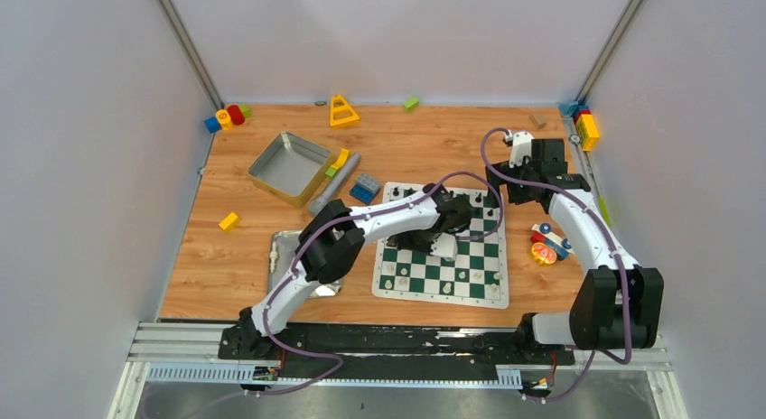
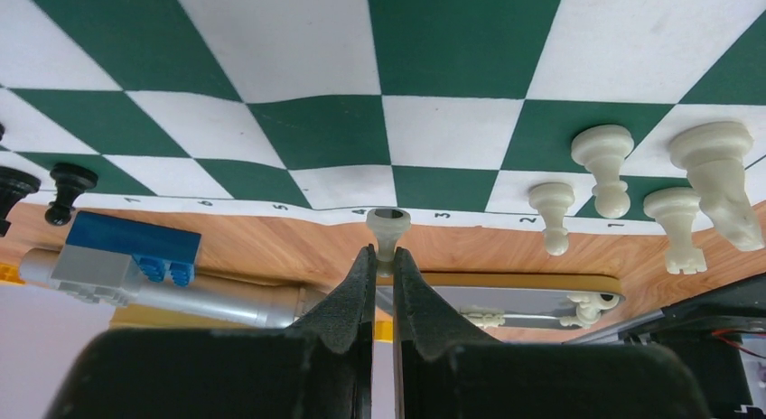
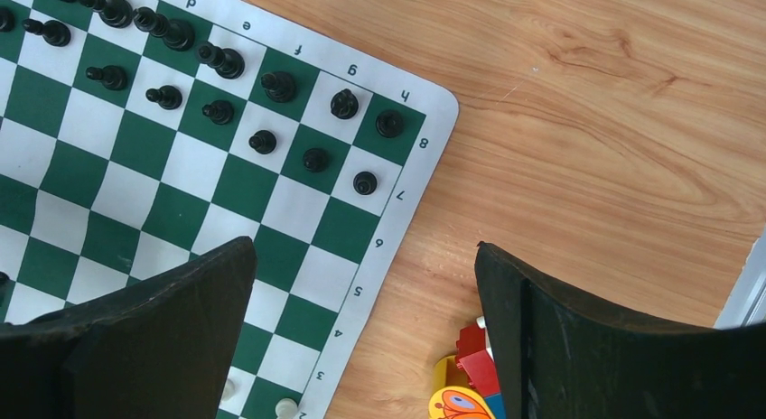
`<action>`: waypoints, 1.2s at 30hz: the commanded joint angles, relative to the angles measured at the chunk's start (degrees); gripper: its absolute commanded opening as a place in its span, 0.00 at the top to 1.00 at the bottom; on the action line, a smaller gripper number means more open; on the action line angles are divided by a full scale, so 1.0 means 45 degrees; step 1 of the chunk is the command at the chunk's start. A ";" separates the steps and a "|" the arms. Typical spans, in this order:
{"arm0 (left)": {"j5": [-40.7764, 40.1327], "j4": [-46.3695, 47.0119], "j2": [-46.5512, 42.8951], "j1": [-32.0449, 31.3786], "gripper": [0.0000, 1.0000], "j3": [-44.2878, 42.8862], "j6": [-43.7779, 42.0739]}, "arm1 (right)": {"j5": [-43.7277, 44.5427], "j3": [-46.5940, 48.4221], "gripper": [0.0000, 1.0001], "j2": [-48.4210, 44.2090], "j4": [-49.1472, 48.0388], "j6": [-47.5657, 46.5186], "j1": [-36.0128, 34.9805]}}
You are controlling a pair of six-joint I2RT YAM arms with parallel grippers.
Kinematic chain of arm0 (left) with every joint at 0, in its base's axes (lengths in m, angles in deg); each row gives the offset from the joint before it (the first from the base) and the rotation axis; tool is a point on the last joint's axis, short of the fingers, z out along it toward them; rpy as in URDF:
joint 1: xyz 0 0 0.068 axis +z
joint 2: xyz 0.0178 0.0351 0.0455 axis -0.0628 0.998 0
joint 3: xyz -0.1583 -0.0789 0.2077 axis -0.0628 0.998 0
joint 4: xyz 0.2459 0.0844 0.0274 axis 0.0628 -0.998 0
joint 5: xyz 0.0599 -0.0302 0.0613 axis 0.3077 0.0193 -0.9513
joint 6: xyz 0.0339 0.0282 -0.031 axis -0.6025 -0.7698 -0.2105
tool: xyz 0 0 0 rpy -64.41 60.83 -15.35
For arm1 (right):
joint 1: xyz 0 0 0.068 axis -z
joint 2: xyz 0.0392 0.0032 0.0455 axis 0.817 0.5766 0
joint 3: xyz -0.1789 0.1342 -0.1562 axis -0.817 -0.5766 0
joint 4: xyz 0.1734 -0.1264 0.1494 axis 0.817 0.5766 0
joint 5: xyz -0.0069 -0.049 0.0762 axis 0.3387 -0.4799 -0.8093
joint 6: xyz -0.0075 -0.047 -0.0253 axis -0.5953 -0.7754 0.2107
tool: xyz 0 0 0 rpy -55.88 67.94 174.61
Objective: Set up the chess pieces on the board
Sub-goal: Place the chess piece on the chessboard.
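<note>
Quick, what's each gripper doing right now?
left gripper: closed on a cream-white pawn.
right gripper: open, holding nothing.

Green-and-white checkered board (image 3: pixel 298 202), black pieces (image 3: pixel 278 85), cream pieces (image 2: pixel 602 157), blue block (image 2: pixel 135 237)

Tabletop (image 1: pixel 217 256): wood-grain, satin. Board (image 2: pixel 452 40): smooth matt mat, slightly rippled. Cream chess pieces (image 2: pixel 603 166): smooth plastic, faint sheen. Black chess pieces (image 3: pixel 278 85): glossy plastic. Tin tray (image 1: pixel 289 163): brushed silvery metal. Jaws: matt black, grainy.
</note>
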 commanded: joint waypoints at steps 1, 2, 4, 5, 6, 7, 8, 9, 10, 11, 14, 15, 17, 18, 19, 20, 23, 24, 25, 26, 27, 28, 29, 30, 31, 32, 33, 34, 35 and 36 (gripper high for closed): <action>-0.0121 -0.1000 0.0551 -0.0245 0.89 -0.0749 0.0150 | -0.0209 0.0545 0.07 -0.0151 -0.0201 0.0143 0.0049; -0.0131 -0.1035 0.0723 -0.0284 0.89 -0.0873 0.0164 | -0.0209 0.0550 0.07 -0.0168 -0.0186 0.0138 0.0049; -0.0144 -0.1132 0.0909 -0.0299 0.89 -0.1049 0.0215 | -0.0247 0.0530 0.07 -0.0170 -0.0177 0.0128 0.0039; -0.0152 -0.1179 0.0959 -0.0311 0.89 -0.1102 0.0255 | -0.0299 0.0531 0.07 -0.0158 -0.0171 0.0120 0.0048; -0.0158 -0.1183 0.1035 -0.0354 0.88 -0.1205 0.0275 | -0.0350 0.0536 0.07 -0.0159 -0.0160 0.0101 0.0049; -0.0159 -0.1186 0.1070 -0.0358 0.85 -0.1248 0.0329 | -0.0380 0.0544 0.07 -0.0152 -0.0137 0.0099 0.0049; -0.0150 -0.1168 0.1082 -0.0391 0.83 -0.1330 0.0361 | -0.0426 0.0545 0.07 -0.0136 -0.0119 0.0099 0.0049; -0.0155 -0.1139 0.1084 -0.0396 0.80 -0.1359 0.0414 | -0.0441 0.0545 0.07 -0.0127 -0.0124 0.0082 0.0049; -0.0164 -0.1087 0.1062 -0.0400 0.78 -0.1406 0.0432 | -0.0458 0.0545 0.07 -0.0106 -0.0110 0.0070 0.0039; -0.0162 -0.1016 0.1035 -0.0406 0.75 -0.1433 0.0471 | -0.0462 0.0545 0.07 -0.0101 -0.0106 0.0062 0.0049; -0.0091 -0.0861 0.0848 -0.0416 0.68 -0.1416 0.0530 | -0.0514 0.0526 0.07 -0.0090 -0.0081 0.0045 0.0049; -0.0021 -0.0810 0.0695 -0.0410 0.66 -0.1362 0.0554 | -0.0518 0.0508 0.07 -0.0090 -0.0081 0.0041 0.0049; 0.0165 -0.0640 0.0405 -0.0415 0.61 -0.1198 0.0588 | -0.0547 0.0511 0.07 -0.0079 -0.0076 0.0021 0.0049; 0.0256 -0.0523 0.0297 -0.0408 0.58 -0.1137 0.0622 | -0.0561 0.0506 0.07 -0.0061 -0.0063 0.0026 0.0049; 0.0384 -0.0445 0.0030 -0.0413 0.57 -0.0945 0.0644 | -0.0553 0.0506 0.07 -0.0067 -0.0054 0.0021 0.0049; 0.0424 -0.0231 -0.0116 -0.0407 0.55 -0.0826 0.0670 | -0.0552 0.0506 0.07 -0.0062 -0.0065 0.0021 0.0049; 0.0536 0.0551 -0.1225 -0.0324 0.50 0.0192 0.0761 | -0.0575 0.0511 0.07 -0.0072 -0.0051 0.0001 0.0049; 0.0589 0.1068 -0.1495 -0.0206 0.48 0.0446 0.0841 | -0.0587 0.0506 0.07 -0.0070 -0.0047 0.0001 0.0049; 0.0818 0.1510 -0.2030 -0.0128 0.47 0.0881 0.0890 | -0.0605 0.0511 0.07 -0.0053 -0.0045 0.0001 0.0049; 0.0964 0.1734 -0.2288 -0.0030 0.46 0.1094 0.1005 | -0.0625 0.0506 0.07 -0.0053 -0.0047 0.0011 0.0049; 0.1371 0.2111 -0.2755 0.0209 0.45 0.1492 0.1080 | -0.0642 0.0516 0.07 -0.0039 -0.0047 0.0017 0.0049; 0.1611 0.2307 -0.2983 0.0454 0.45 0.1929 0.1228 | -0.0654 0.0524 0.07 -0.0020 -0.0047 0.0020 0.0049; 0.2055 0.2704 -0.3446 0.0573 0.44 0.2155 0.1339 | -0.0665 0.0525 0.07 -0.0010 -0.0047 0.0021 0.0049; 0.2315 0.2936 -0.3914 0.0824 0.44 0.2666 0.1403 | -0.0683 0.0525 0.07 0.0003 -0.0040 0.0021 0.0049; 0.2744 0.3413 -0.4129 0.0963 0.44 0.2923 0.1563 | -0.0676 0.0525 0.07 0.0015 -0.0046 0.0021 0.0049; 0.3242 0.3632 -0.4519 0.1248 0.44 0.3419 0.1642 | -0.0670 0.0535 0.07 0.0024 -0.0035 0.0021 0.0049; 0.3494 0.4109 -0.4695 0.1390 0.43 0.3652 0.1784 | -0.0679 0.0536 0.07 0.0034 -0.0031 0.0030 0.0049; 0.3966 0.4381 -0.5051 0.1672 0.44 0.4178 0.1869 | -0.0675 0.0536 0.07 0.0060 -0.0045 0.0037 0.0049; 0.4179 0.4858 -0.5205 0.1807 0.43 0.4431 0.1997 | -0.0675 0.0532 0.07 0.0095 -0.0047 0.0040 0.0049; 0.4592 0.5107 -0.5496 0.2084 0.43 0.4871 0.2044 | -0.0677 0.0541 0.07 0.0100 -0.0047 0.0040 0.0049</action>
